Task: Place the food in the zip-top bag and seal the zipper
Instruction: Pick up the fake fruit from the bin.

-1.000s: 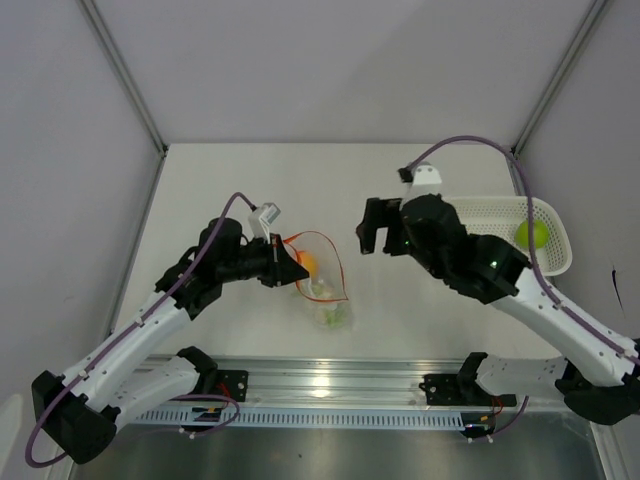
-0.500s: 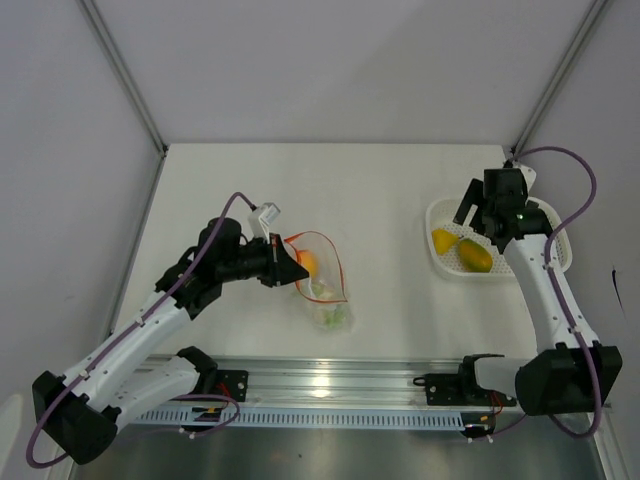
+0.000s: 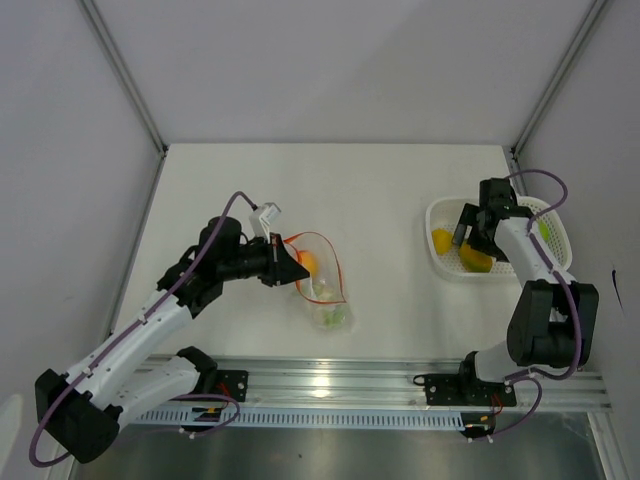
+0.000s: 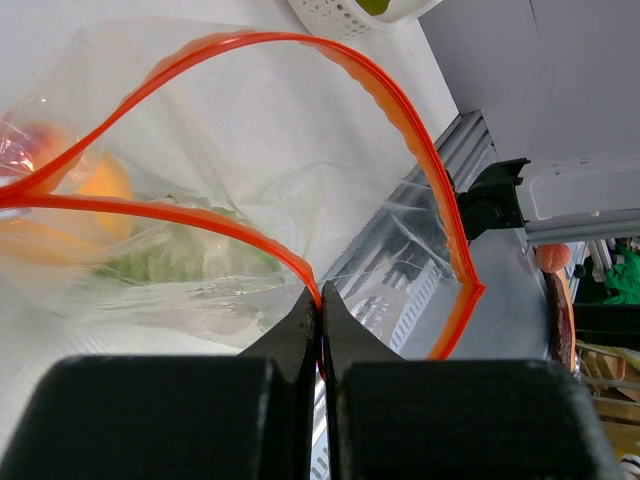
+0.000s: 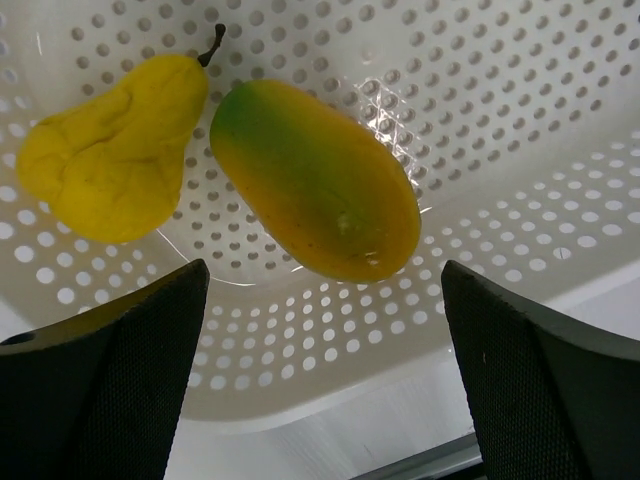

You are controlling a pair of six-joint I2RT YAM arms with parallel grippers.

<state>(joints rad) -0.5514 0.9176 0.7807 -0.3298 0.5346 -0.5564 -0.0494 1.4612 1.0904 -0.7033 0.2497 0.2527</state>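
Left gripper (image 3: 290,266) pinches the zipper (image 3: 338,258) of one clear zip-top bag (image 3: 330,308), left of centre; right gripper (image 3: 468,238) hangs spread over one basket (image 3: 435,262), at right. Left wrist: orange-red zipper gapes; one orange fruit (image 4: 105,190), one leafy vegetable (image 4: 175,262) inside. Right wrist: one pear (image 5: 110,160), one mango (image 5: 315,180).

Bright, even, diffuse lighting from above; only soft shadows on tabletop (image 3: 380,190). Specular glare on aluminium rail (image 3: 320,385) and basket (image 5: 400,110) floor. Left-wrist foreground slightly soft.
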